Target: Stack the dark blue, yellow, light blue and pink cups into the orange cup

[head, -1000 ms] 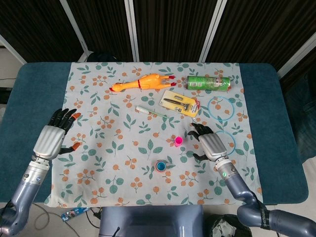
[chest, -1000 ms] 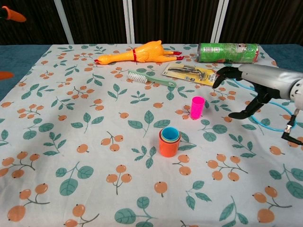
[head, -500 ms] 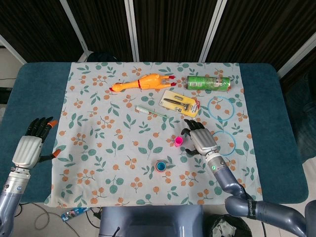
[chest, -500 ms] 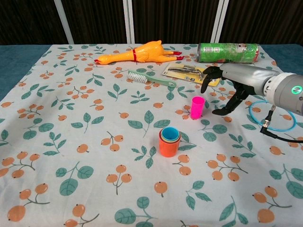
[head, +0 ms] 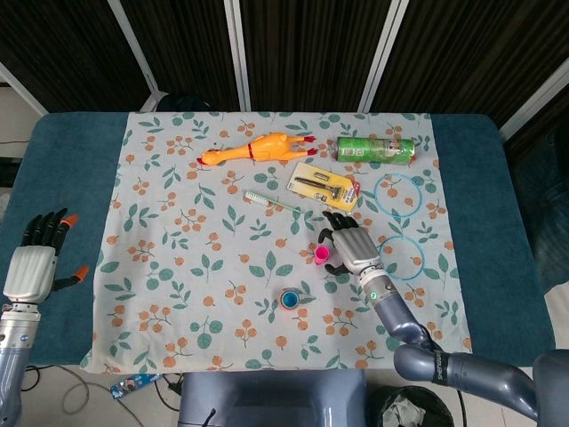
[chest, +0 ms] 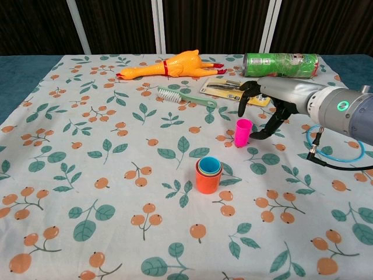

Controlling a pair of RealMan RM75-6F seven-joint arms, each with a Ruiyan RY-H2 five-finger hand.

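The orange cup [chest: 207,183] stands at the middle of the cloth with the yellow and light blue cups nested in it; the light blue rim [head: 290,297] shows on top. A dark blue cup cannot be made out. The pink cup [chest: 243,132] [head: 322,254] stands upright alone, behind and to the right of the stack. My right hand [chest: 269,104] [head: 352,243] hovers just right of the pink cup, fingers spread above and beside it, holding nothing. My left hand [head: 35,263] is over the table's left edge, off the cloth, fingers apart and empty.
At the back lie a rubber chicken [chest: 169,65], a green can [chest: 280,63], a packaged razor [chest: 231,90] and a toothbrush [chest: 185,97]. Two blue rings [head: 399,195] [head: 402,258] lie to the right, close to my right arm.
My right hand has moved left until it is right beside the pink cup. My left hand has drawn back left, off the cloth. The cups have not moved.
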